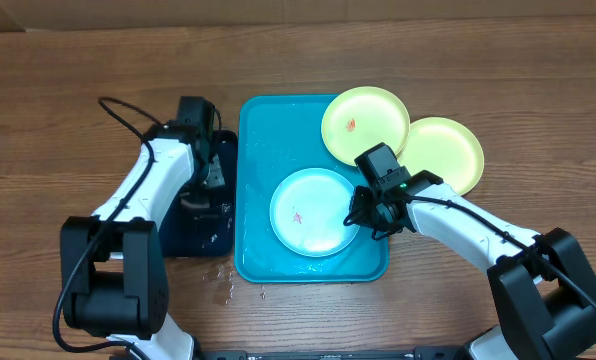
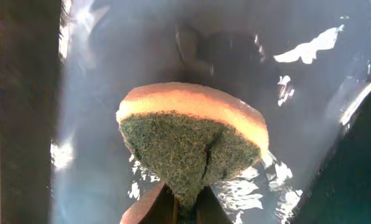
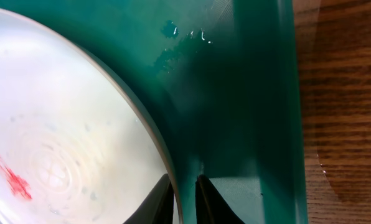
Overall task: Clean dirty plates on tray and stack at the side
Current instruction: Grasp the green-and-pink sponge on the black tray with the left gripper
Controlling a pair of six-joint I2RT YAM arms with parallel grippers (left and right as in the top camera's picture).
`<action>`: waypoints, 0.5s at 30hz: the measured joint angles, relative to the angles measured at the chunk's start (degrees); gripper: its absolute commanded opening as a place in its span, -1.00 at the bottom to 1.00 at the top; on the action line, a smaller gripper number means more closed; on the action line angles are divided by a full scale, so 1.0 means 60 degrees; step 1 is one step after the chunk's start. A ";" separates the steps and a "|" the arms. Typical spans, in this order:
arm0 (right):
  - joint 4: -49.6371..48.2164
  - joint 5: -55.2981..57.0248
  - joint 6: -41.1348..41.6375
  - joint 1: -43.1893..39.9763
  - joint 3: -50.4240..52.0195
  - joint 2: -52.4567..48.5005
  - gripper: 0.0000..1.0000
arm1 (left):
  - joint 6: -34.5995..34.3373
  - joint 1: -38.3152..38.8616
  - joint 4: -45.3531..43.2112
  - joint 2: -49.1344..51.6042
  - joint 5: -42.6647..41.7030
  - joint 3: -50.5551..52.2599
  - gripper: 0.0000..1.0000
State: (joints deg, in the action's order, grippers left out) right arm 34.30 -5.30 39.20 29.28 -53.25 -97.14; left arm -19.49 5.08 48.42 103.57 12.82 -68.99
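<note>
sponge pinched, plate's rim between the right fingers

the left gripper [image 2: 185,204] is closed tight on the sponge [image 2: 192,134]. its fingers bite the lower edge, so the green scouring face is turned out and the orange back sits on top. it hangs over the wet dark tray [image 1: 200,235], which looks like the spot for wetting the sponge. the right gripper [image 3: 184,194] is part open around the rim of the light-blue plate [image 3: 67,124], one finger inside and one outside, probably to steady it for scrubbing. that plate lies in the near half of the turquoise tray [image 1: 261,130] and carries a red smear [image 3: 11,177] on its pale centre.

count: three plates, one light-blue and two green. the first green plate [image 1: 366,122] rests across the tray's far right corner and shows a small red mark. the second green plate [image 1: 448,152] lies on the table [image 1: 58,100] just beside it, their edges overlapping. one sponge, two trays. no plates are neatly stacked yet, so i judge the cleaning to be near its start.
</note>
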 measured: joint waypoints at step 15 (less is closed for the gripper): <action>0.0000 0.0000 -0.0004 0.0000 0.0000 0.0000 -0.71 | 0.0933 -0.0018 -0.0117 0.0004 0.0514 0.0084 -0.31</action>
State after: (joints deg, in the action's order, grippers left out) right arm 34.30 -5.30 39.18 29.28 -53.25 -97.14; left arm -13.89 4.97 47.72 103.59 15.90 -68.49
